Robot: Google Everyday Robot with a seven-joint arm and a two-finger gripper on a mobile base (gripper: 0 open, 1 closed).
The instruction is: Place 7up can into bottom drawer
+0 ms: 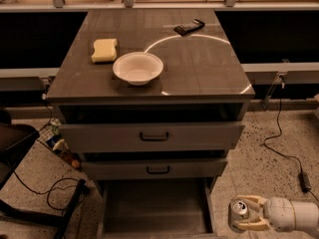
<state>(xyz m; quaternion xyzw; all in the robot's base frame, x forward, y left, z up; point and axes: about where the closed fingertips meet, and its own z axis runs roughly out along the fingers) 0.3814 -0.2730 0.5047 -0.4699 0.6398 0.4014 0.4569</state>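
Observation:
The 7up can (239,210) stands upright with its silver top showing, held between the cream fingers (252,201) of my gripper (242,213) at the bottom right. The gripper is shut on the can, just right of the cabinet and above the speckled floor. The bottom drawer (155,207) is pulled out at the foot of the grey cabinet, its plain floor bare. The can is just right of the drawer's right wall.
On the cabinet top (199,68) sit a white bowl (138,68), a yellow sponge (104,50) and a dark remote-like object (189,27). Two upper drawers (154,137) with dark handles stick out slightly. Cables (284,148) lie on the floor at right; a dark chair (15,143) stands at left.

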